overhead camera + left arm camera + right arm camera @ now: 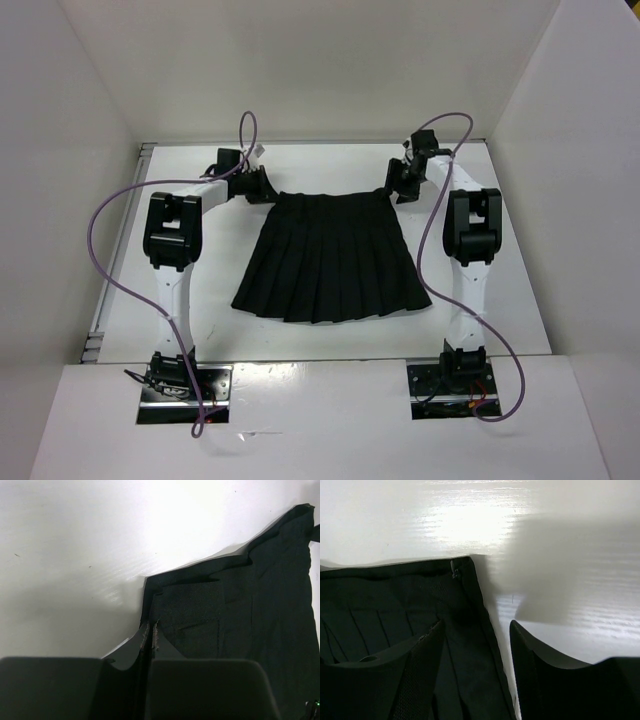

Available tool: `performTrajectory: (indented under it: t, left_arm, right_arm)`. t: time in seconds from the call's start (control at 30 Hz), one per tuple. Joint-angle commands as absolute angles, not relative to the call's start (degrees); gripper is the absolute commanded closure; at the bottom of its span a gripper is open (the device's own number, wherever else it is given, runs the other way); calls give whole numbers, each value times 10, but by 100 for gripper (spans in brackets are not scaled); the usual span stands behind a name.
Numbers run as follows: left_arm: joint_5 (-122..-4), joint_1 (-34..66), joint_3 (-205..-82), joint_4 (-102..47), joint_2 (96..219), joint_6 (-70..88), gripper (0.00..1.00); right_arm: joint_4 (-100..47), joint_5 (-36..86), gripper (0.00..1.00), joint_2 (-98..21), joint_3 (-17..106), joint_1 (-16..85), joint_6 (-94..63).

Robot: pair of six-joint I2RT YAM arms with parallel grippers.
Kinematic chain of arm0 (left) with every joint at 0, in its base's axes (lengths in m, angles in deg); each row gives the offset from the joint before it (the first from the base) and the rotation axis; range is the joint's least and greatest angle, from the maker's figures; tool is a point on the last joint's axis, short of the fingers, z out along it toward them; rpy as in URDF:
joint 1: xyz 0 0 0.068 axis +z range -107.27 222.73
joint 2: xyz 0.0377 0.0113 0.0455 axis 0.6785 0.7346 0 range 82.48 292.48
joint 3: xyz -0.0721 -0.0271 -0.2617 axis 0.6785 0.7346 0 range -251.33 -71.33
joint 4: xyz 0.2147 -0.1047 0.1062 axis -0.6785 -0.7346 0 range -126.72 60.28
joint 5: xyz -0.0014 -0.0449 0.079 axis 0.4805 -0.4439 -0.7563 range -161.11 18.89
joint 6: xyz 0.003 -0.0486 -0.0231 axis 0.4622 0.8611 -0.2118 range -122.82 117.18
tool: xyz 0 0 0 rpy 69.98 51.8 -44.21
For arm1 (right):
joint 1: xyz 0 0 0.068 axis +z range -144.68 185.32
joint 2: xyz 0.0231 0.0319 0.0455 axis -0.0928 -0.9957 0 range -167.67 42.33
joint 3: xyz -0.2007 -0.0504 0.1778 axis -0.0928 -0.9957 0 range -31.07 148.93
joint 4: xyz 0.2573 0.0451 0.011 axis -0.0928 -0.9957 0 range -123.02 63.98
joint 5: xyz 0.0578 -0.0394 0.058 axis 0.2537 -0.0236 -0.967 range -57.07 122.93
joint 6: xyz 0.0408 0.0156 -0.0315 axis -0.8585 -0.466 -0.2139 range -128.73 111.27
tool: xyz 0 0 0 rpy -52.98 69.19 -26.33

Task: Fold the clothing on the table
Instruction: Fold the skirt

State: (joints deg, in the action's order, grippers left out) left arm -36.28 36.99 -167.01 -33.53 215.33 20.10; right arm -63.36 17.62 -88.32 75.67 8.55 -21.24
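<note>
Overhead, the clothing lies flat on the table, with its waistband on the far side and a gripper at each waistband corner. The left gripper is pinched tight on the left corner's edge. The right gripper gapes wide and holds nothing. Its wrist view alone shows it straddling the skirt's side edge, one finger over fabric and the other over bare table.

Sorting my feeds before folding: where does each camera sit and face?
Top external: high behind the robot, looking down on the black pleated fabric skirt on the flat white table; left arm, right arm show.
Left wrist: facing down at one waistband corner; left gripper shut on it.
Right wrist: facing down at the other corner; right gripper open astride its edge.
All share: skirt, table.
</note>
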Motion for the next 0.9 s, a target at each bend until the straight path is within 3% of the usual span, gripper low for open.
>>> performTrajectory:
  t: [0.0,0.43,0.47,0.6,0.87]
  left_arm:
    - [-357,368,-1661,-330,2127,204,100]
    - [-357,368,-1667,-347,2127,199,100]
    - [-362,368,-1667,-352,2127,199,100]
    - [-362,368,-1688,-363,2133,199,100]
    - [-411,415,-1774,-360,2099,275,100]
  right_arm:
    - [-597,149,40,-895,794,83,-213]
    - [-556,70,63,-971,860,83,-218]
    - [-565,63,74,-978,884,83,-218]
    - [-611,43,100,-996,939,83,-218]
    - [-657,161,100,-917,1018,83,-223]
